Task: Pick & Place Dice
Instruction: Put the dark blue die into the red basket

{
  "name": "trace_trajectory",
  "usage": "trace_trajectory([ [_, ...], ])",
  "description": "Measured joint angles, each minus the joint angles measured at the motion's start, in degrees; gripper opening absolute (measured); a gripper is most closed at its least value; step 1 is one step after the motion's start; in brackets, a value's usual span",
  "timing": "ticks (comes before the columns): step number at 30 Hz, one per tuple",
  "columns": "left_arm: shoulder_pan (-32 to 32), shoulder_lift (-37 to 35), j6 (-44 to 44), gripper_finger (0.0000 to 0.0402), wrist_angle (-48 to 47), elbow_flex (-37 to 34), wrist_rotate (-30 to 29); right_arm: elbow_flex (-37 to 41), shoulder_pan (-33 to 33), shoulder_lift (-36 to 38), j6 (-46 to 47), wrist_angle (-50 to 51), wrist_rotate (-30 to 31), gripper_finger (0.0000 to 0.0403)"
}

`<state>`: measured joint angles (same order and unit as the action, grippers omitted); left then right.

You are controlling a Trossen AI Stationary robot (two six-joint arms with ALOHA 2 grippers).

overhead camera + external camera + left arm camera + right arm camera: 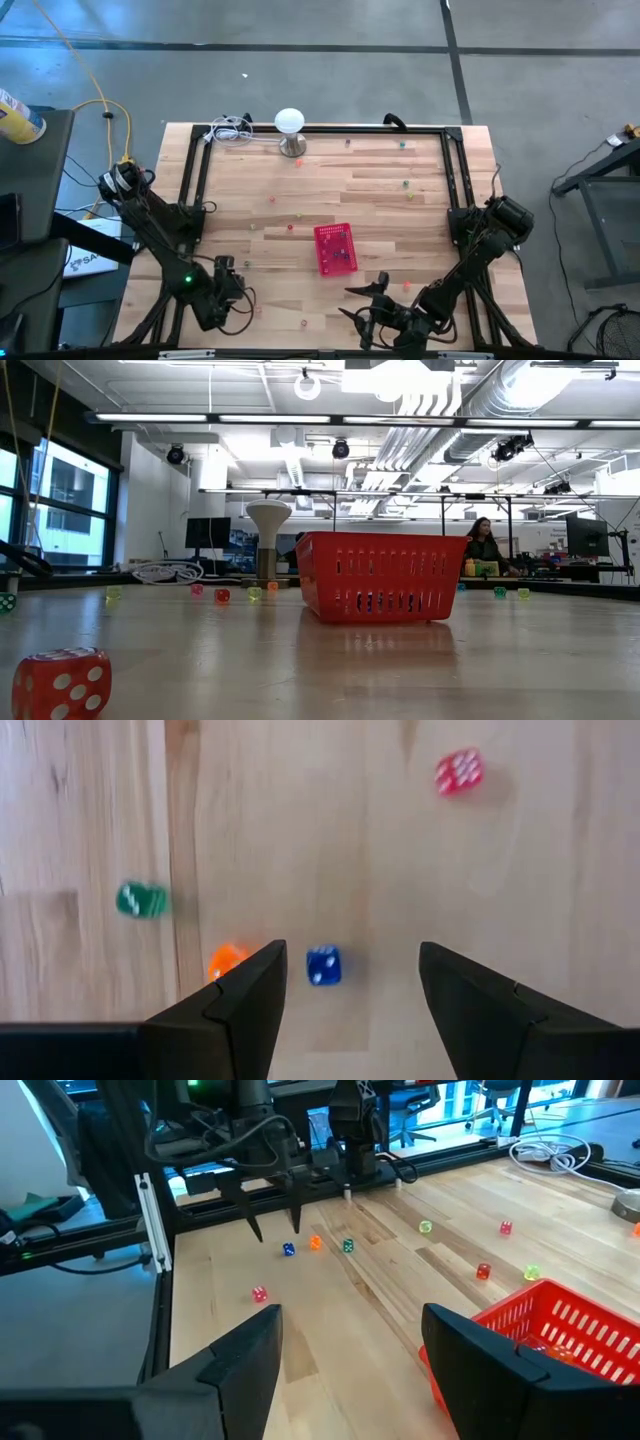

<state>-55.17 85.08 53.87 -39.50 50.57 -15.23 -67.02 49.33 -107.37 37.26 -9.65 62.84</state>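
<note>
Tiny coloured dice lie scattered on the wooden table. In the left wrist view a blue die (323, 965) shows between the fingers, with an orange die (226, 960), a green die (141, 900) and a red die (459, 772) nearby. My left gripper (277, 1233) is open and points steeply down just above the blue die (288, 1249), touching nothing. The red basket (335, 248) stands at the table's middle. My right gripper (352, 302) is open and empty near the front edge, right of the basket.
A white dome-topped lamp (290, 125) and a coiled white cable (230, 130) sit at the far edge. A dark frame (452, 170) runs along the table's sides. One red die (60, 682) lies close to the low camera. More dice dot the far right.
</note>
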Motion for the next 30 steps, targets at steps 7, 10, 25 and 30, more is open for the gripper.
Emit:
trace_trajectory([
  [7,-1.8,0.0,4.9,0.022,0.3,-2.7,0.1,0.0,0.0,0.0,0.0,0.0,0.0,0.0231],
  [10,-2.3,0.0,5.6,0.022,0.6,-2.9,0.1,0.0,0.0,0.0,0.0,0.0,0.0,0.0231],
  [25,-2.8,0.0,5.0,0.022,4.9,-2.9,-0.1,0.0,0.0,0.0,0.0,0.0,0.0,0.0231],
  [30,-2.8,0.0,5.0,0.022,4.9,-3.0,-0.5,0.0,0.0,0.0,0.0,0.0,0.0,0.0231],
])
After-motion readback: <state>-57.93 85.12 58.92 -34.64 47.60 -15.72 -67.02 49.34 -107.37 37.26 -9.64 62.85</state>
